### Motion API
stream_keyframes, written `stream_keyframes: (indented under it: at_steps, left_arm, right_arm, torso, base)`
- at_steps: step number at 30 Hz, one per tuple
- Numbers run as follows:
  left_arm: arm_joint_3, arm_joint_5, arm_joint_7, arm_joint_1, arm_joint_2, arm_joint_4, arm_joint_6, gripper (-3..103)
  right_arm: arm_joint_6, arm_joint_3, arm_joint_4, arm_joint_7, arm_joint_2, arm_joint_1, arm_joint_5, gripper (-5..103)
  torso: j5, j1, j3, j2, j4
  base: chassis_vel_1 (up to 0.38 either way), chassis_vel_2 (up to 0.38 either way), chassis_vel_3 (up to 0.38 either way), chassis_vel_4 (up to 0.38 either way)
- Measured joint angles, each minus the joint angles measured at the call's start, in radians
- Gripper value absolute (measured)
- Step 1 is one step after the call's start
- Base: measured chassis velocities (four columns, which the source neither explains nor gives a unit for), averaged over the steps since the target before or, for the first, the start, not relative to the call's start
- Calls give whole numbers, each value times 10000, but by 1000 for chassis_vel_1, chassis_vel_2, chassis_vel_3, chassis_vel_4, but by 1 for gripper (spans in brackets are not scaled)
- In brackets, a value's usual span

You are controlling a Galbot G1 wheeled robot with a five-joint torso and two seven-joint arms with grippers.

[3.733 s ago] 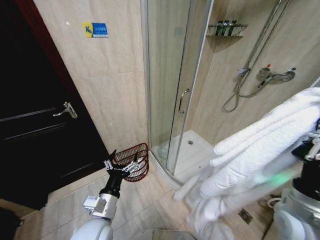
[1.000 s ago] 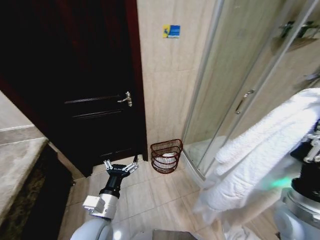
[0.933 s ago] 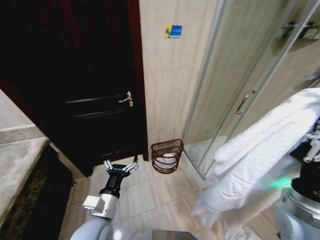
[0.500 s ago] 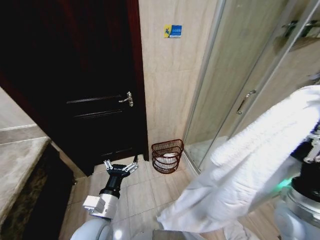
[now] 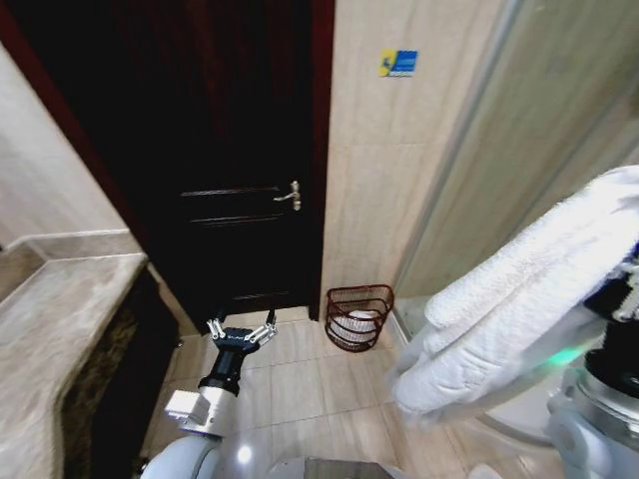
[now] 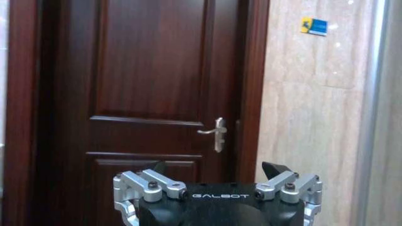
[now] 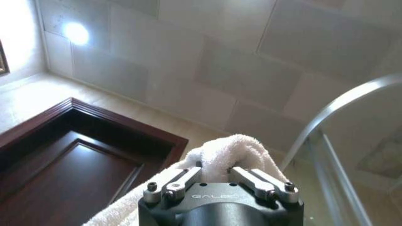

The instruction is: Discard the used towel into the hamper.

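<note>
A thick white towel (image 5: pixel 519 309) hangs folded from my right gripper (image 7: pixel 217 170), which is shut on its upper fold, raised at the right of the head view. The towel (image 7: pixel 226 150) bulges between the fingers and droops down past the arm. The hamper (image 5: pixel 359 316), a small round dark reddish-brown wire basket, stands on the floor against the tiled wall, beside the door frame, with something white inside. My left gripper (image 5: pixel 240 334) is open, held low in front of me, left of the hamper and well short of it. The left gripper (image 6: pixel 217 170) faces the door.
A dark wooden door (image 5: pixel 230 160) with a metal handle (image 5: pixel 292 195) is straight ahead. A stone counter (image 5: pixel 60 329) runs along the left. The shower's glass enclosure (image 5: pixel 559 120) stands at the right. Beige floor tiles (image 5: pixel 300 384) lie open between me and the hamper.
The whole view has swung left, so the door, counter and hamper sit further right in the picture. The towel's hanging end, spread low half a second ago, has swung back up into a bundle.
</note>
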Motion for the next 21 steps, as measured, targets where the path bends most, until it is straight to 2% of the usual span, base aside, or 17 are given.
stream_keyframes:
  at_steps: [4, 13, 21]
  left_arm:
    - [0, 0, 0, 0, 0, 0, 0, 100]
    - [1, 0, 0, 0, 0, 0, 0, 100]
    - [1, 0, 0, 0, 0, 0, 0, 100]
  right_arm:
    - [-131, 58, 0, 27, -97, 52, 98, 8]
    - [-190, 129, -4, 11, -120, 41, 283, 8]
    - [-175, 90, 2, -51, -60, -33, 311, 8]
  torso:
    - [3, 0, 0, 0, -8]
    - [2, -4, -2, 1, -5]
    - [2, 1, 0, 0, -3]
  base:
    - [15, 25, 35, 13]
    - [-3, 7, 4, -5]
    - [-105, 122, 100, -124]
